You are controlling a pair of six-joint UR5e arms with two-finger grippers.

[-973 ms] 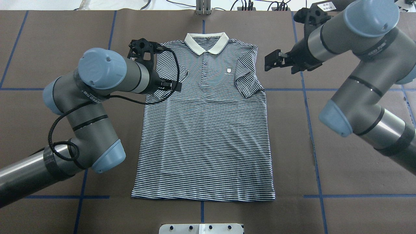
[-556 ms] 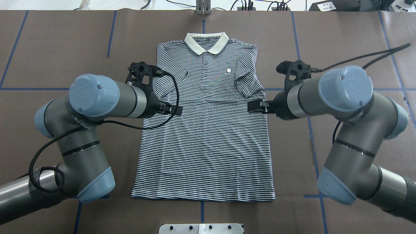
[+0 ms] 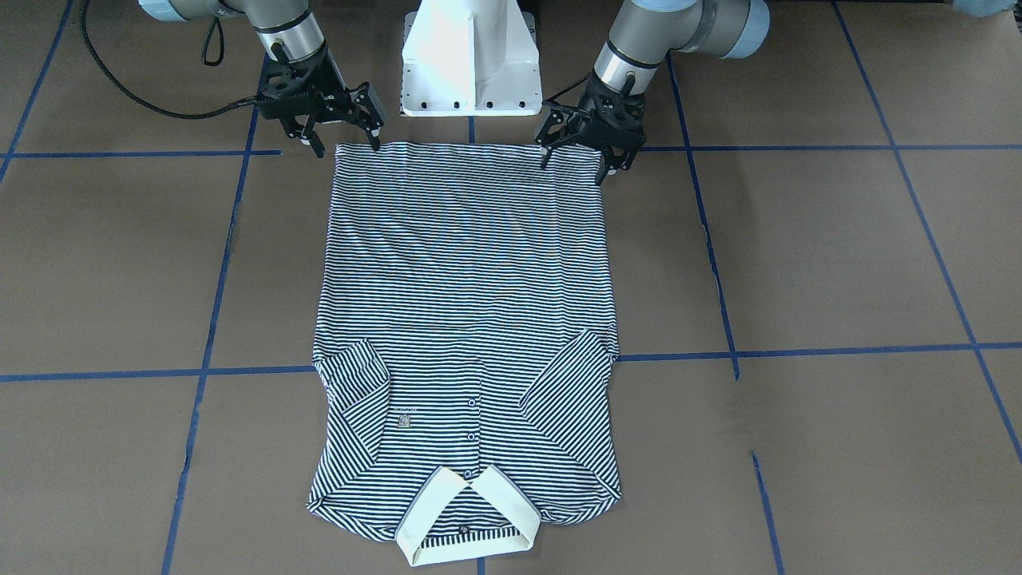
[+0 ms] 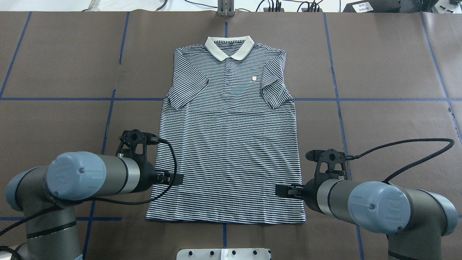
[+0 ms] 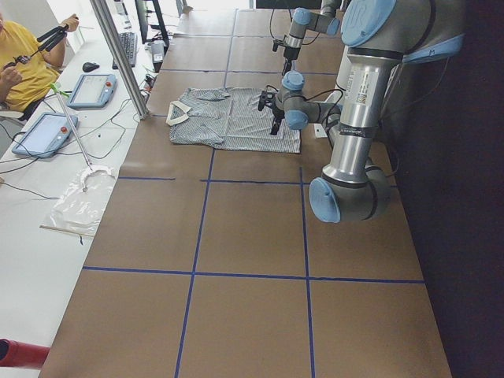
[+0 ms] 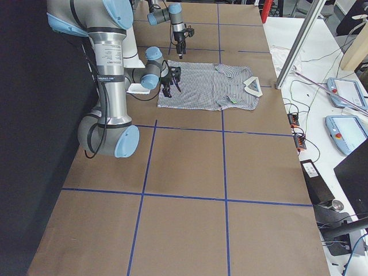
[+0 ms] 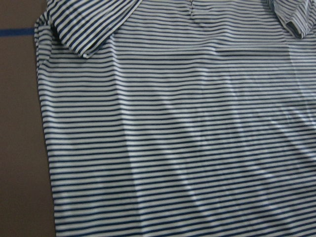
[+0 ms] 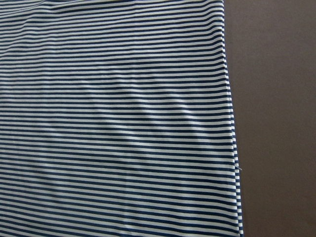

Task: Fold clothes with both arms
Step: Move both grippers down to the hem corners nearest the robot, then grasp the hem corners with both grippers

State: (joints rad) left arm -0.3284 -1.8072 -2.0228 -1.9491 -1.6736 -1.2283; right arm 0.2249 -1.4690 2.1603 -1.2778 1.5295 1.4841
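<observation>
Striped polo shirt (image 4: 231,144) lies flat on tabletop (image 4: 379,72). Left gripper (image 3: 573,168) and right gripper (image 3: 348,149) sit over its two hem corners, fingers spread apart on both.

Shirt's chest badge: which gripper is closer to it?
Right. The right gripper is by the hem corner on the same side as the chest patch; the left gripper is by the opposite corner.

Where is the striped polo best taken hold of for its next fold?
Probably at its two hem corners, one per tool, each from above. The polo shirt lies flat with sleeves folded in, and the open left tool and right tool hover by those corners.
</observation>
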